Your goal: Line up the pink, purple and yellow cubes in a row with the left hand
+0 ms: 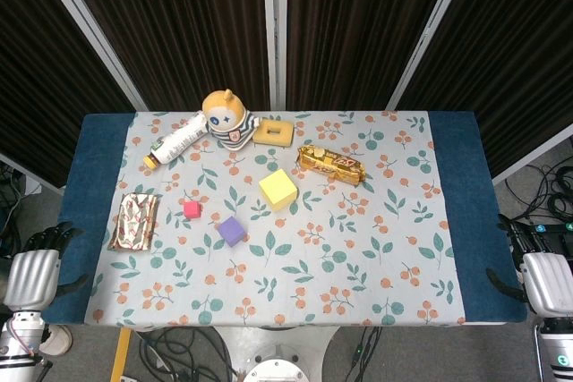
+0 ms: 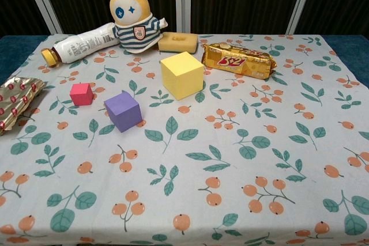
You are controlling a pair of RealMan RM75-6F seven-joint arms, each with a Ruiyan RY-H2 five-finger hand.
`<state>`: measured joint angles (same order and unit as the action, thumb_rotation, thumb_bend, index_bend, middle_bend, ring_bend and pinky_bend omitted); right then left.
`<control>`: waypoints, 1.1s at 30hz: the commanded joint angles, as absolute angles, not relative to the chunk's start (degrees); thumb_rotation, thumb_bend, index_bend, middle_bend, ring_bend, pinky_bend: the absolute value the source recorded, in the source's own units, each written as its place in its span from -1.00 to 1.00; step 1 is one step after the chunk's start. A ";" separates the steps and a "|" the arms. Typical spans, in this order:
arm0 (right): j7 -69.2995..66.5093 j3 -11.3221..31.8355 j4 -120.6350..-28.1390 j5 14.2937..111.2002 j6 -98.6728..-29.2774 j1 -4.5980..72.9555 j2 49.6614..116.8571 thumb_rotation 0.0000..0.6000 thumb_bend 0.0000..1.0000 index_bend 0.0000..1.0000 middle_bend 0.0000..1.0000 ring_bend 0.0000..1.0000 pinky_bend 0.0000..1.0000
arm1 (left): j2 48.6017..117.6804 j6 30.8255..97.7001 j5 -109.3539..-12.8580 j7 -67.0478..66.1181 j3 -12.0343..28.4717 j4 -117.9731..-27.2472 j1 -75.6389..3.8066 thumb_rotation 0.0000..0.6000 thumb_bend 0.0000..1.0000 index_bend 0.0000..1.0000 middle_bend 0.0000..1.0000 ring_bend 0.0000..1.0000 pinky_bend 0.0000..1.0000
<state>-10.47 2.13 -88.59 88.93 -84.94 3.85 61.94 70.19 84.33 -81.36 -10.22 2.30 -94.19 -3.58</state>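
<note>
1. Head view: the left robot hand [image 1: 38,261] is idling off the counter's [image 1: 457,221] edge at 8 o'clock, fingers apart, holding nothing; the right robot hand [image 1: 537,266], at 4 o'clock, is likewise carrying nothing. The pink cube [image 1: 192,209], purple cube [image 1: 232,230] and yellow cube [image 1: 277,189] are sitting apart in a loose zigzag left of centre, so the lining-up is looking unstarted.

2. Chest view: neither robot hand is showing. The pink cube [image 2: 81,93] is lying at 9 o'clock, the purple cube [image 2: 123,110] just beside it, the yellow cube [image 2: 181,74] towards 12 o'clock.

gold snack packet [image 2: 238,60]: red "52"-like print, rest unreadable.
</note>
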 commanded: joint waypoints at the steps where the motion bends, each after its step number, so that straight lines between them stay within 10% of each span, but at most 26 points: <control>1: -10.27 2.24 -88.60 88.75 -84.63 4.05 62.01 1.00 -0.68 -0.93 -0.59 -0.74 -0.59 | 70.40 83.98 -81.06 -10.17 2.49 -94.09 -3.80 1.00 -0.65 -0.38 -0.43 -0.58 -0.55; 19: -9.53 2.82 -88.97 89.42 -86.63 3.82 61.40 1.00 -0.68 -0.93 -0.59 -0.74 -0.59 | 70.36 80.47 -84.91 -3.49 4.87 -92.59 -9.01 1.00 -0.68 -0.38 -0.43 -0.57 -0.55; 33: -6.54 3.38 -92.16 89.95 -86.68 4.58 60.15 1.00 -0.68 -0.93 -0.59 -0.74 -0.59 | 73.68 58.03 -81.52 17.60 13.59 -86.74 -29.00 1.00 -0.82 -0.47 -0.45 -0.57 -0.54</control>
<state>-6.56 3.40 -92.13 89.97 -86.71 4.56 60.14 72.11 62.89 -83.63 14.00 11.40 -88.51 -24.74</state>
